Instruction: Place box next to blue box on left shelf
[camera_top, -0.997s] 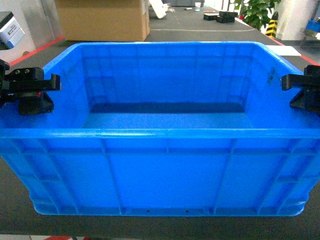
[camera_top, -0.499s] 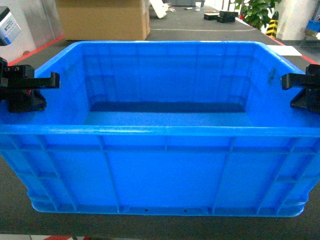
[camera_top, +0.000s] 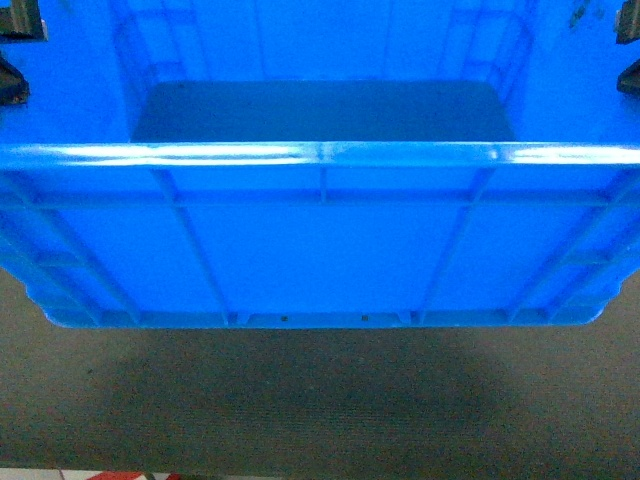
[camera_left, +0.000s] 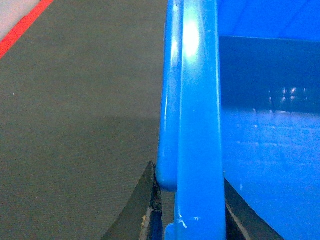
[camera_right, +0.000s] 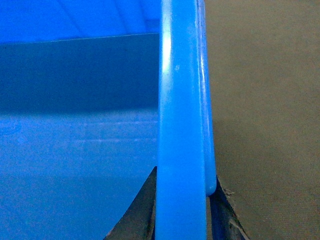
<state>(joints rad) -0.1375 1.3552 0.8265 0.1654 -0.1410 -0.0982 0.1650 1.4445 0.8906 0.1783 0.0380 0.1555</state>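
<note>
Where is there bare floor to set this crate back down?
Bare dark floor shows below the crate, and beside each end wall in both wrist views. No room at the end rims: the left gripper and right gripper straddle them.

dark grey floor (camera_top: 320, 400) with a fine woven, carpet-like texture fills the lower part of the head view, darker in a broad soft shadow (camera_top: 300, 375) near the middle. a thin strip of red and white (camera_top: 120, 476) shows at the bottom edge. in the left wrist view, a red line (camera_left: 22, 27) crosses the top-left corner, with paler grey ground beyond it
</note>
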